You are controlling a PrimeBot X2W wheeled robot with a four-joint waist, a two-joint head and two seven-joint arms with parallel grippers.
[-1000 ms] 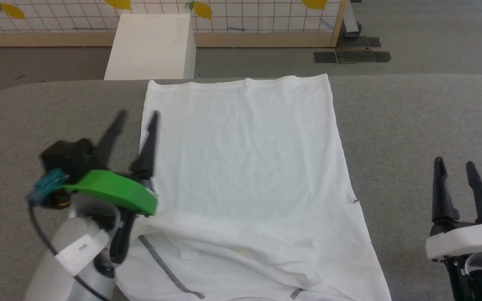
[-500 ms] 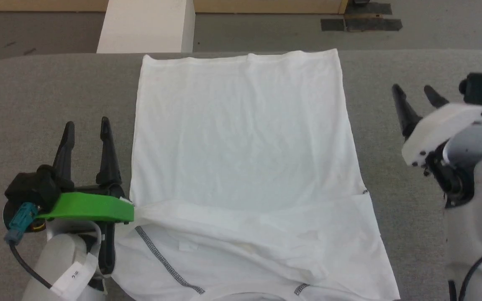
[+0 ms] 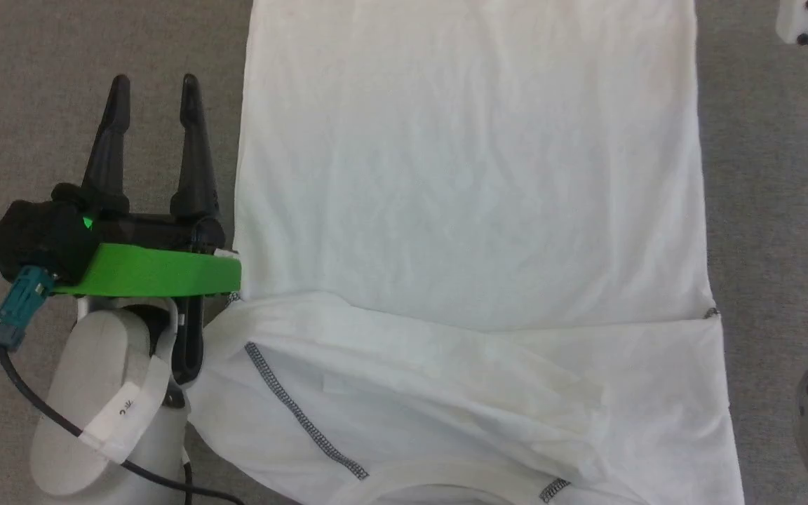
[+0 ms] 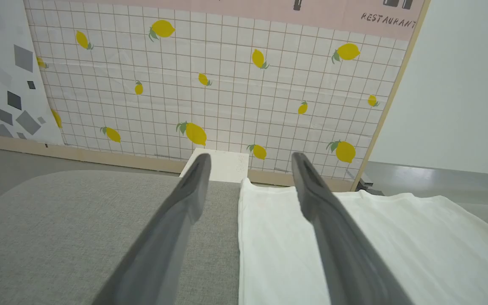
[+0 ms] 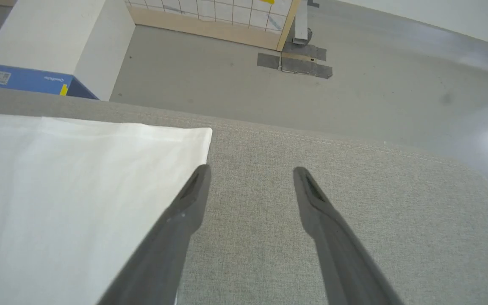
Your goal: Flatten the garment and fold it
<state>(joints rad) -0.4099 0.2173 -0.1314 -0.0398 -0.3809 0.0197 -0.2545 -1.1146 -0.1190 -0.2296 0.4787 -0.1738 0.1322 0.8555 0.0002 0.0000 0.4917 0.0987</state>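
The white garment (image 3: 467, 175) lies spread over the grey table, its near part folded back on itself with dark zigzag seams (image 3: 299, 414) and the collar rim at the bottom edge. My left gripper (image 3: 155, 88) stands open just left of the garment's left edge, nothing between its fingers; in the left wrist view the cloth edge (image 4: 244, 237) runs between the two fingers. My right gripper (image 5: 250, 171) is open above bare table beside the garment's far right corner (image 5: 197, 133). The garment (image 5: 66, 190) is flat there.
A white rigid box (image 5: 53, 38) with a blue side stands on the floor beyond the table's far edge. A lemon-patterned grid screen (image 4: 210, 80) backs the scene. Dark tape patches (image 5: 295, 63) mark the floor. Bare grey table (image 5: 354, 203) extends to the right.
The head camera has tilted down and closer, so the whole picture shifted. The right arm went forward, out of the top right. The left gripper straightened beside the garment's left edge.
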